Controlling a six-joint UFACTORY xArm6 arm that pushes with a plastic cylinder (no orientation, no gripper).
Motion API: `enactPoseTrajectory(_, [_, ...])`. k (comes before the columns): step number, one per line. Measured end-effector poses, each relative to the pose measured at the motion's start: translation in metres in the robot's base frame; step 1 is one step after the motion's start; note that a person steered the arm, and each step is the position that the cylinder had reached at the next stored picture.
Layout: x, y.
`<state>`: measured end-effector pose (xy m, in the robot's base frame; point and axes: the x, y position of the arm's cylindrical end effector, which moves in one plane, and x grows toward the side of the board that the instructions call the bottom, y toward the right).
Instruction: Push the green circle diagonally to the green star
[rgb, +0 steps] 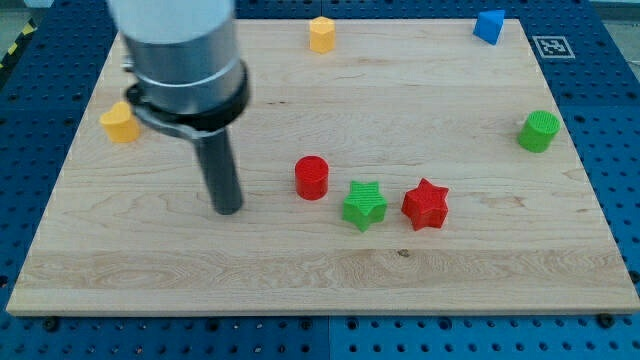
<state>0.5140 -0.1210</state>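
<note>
A pale wooden desk (330, 265) fills the frame, resting on a blue perforated base (620, 150); a black-and-white marker tag (553, 45) sits upper right.

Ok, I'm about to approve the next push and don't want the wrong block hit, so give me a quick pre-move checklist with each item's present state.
1. Green circle in sight, near the view's right edge: ok.
2. Green star in sight, between the red cylinder and red star: ok.
3. My tip behind the green circle for the push: not ok; it is far to the view's left.
4. My tip clear of all blocks: ok.
5. Diagonal path from circle to green star free: not ok, likely; the red star sits close to that line.
</note>
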Motion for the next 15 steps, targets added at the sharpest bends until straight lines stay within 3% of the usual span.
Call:
enactPoseTrajectory(1, [-0.017, -0.027])
enactPoseTrajectory(3, [-0.085, -0.019])
enactPoseTrajectory(5, [-0.168, 0.057])
enactPoseTrajectory(6, [-0.174, 0.122])
enactPoseTrajectory(9, [-0.174, 0.333])
enactPoseTrajectory(12, [-0.134, 0.417])
enactPoseTrajectory(15, [-0.094, 0.399])
